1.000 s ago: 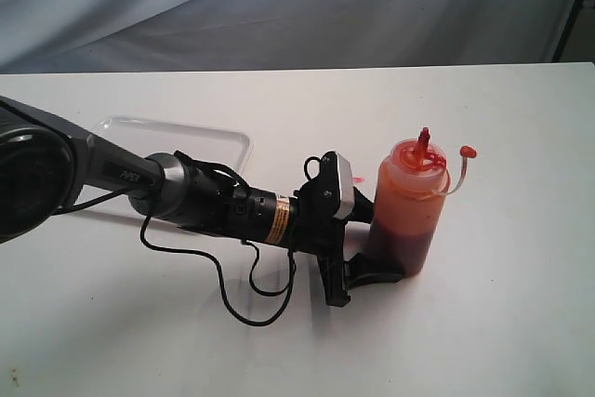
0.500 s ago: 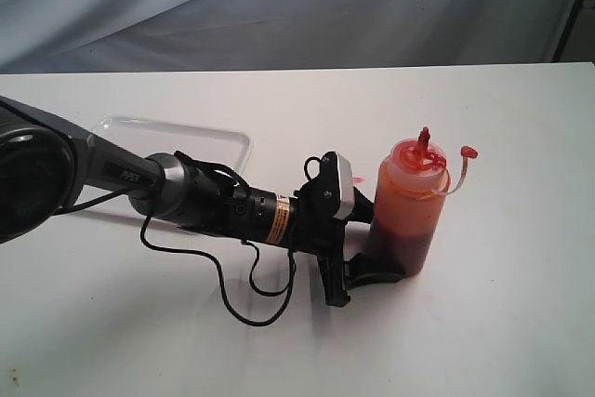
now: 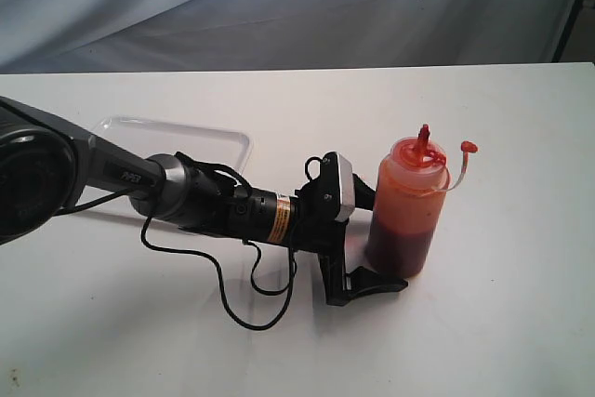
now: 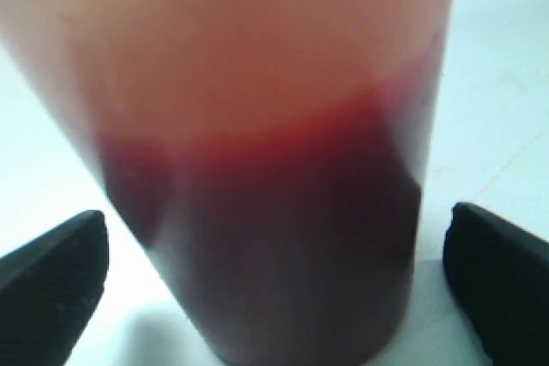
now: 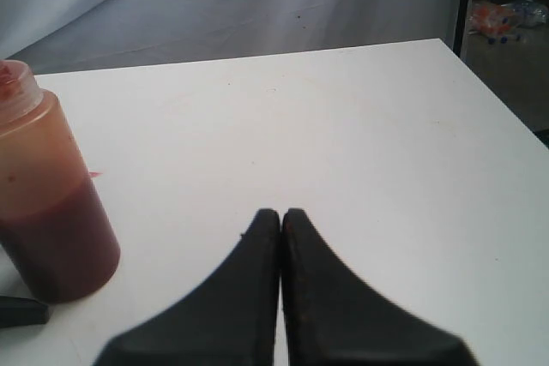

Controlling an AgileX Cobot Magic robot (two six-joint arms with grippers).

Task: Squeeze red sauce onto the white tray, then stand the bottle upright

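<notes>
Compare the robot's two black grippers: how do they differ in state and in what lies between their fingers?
The left black gripper is open, while the right black gripper is shut, fingertips pressed together. The left one's fingers flank the upright orange-red translucent squeeze bottle without touching it; the right one holds nothing, and the bottle stands away from it. Both have black tapered fingers and are over the white table.

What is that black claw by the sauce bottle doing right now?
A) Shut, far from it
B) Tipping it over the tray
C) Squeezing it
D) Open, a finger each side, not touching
D: the left gripper's fingers flank the upright bottle, with bare table showing in both gaps.
</notes>
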